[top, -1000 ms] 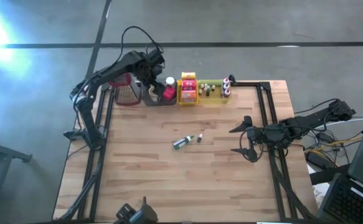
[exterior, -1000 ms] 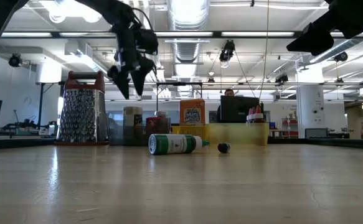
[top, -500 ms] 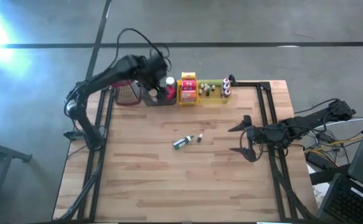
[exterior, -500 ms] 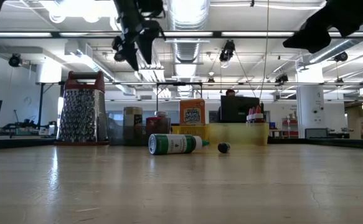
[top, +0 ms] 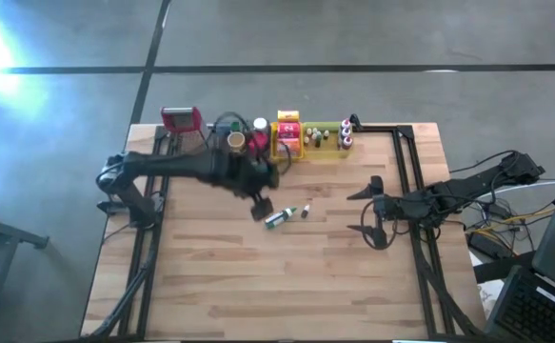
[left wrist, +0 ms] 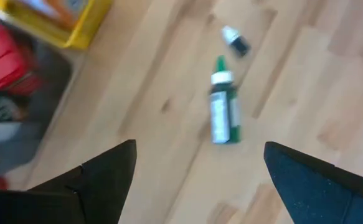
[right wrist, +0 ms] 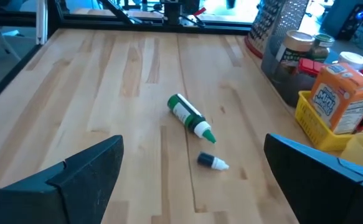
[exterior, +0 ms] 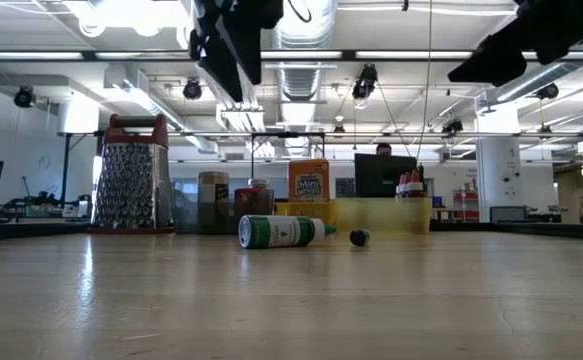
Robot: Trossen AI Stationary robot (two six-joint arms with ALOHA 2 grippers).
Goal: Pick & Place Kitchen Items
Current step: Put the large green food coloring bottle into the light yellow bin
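Left gripper (top: 258, 204), fingers spread, hovers mid-frame over the lying green-capped green plastic bottle (top: 276, 218); it should straddle the body squarely.

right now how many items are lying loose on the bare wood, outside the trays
2: a green-capped bottle on its side near the table's middle, under the open left gripper, and a tiny dark bottle lying apart beside its cap end.
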